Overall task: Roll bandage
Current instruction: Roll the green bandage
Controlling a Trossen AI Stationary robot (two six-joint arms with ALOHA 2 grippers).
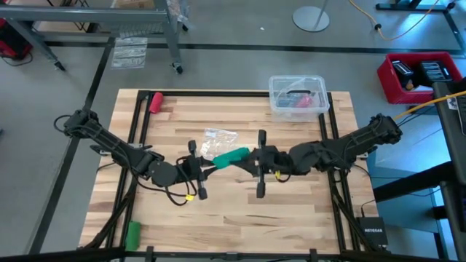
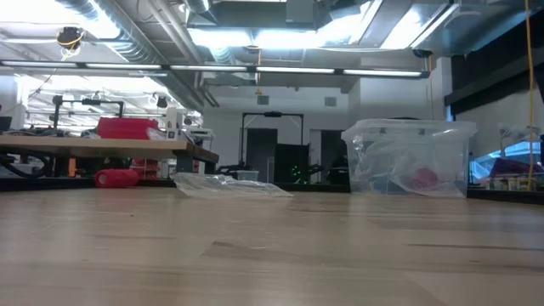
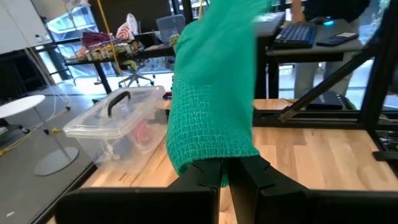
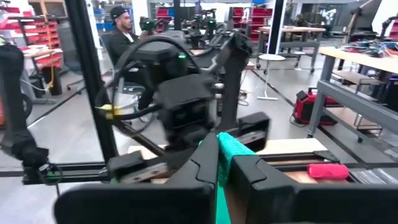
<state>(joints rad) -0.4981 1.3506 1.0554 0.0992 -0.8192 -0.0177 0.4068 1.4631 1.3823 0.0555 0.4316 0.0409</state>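
At the centre of the high view, the bandage hangs above the desk, stretched between the two arms. The left gripper has its fingers clenched on one end, and the right gripper has its fingers clenched on the other. To roll it well, I judge both grips should stay firm and level, with the cloth kept taut and its edges aligned, so each turn stacks squarely without skewing.

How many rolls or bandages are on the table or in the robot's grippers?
3. The teal bandage is held mid-table between both grippers. A pink-red roll lies at the far left corner. A small green roll lies at the near left edge. The plastic box might hide more.
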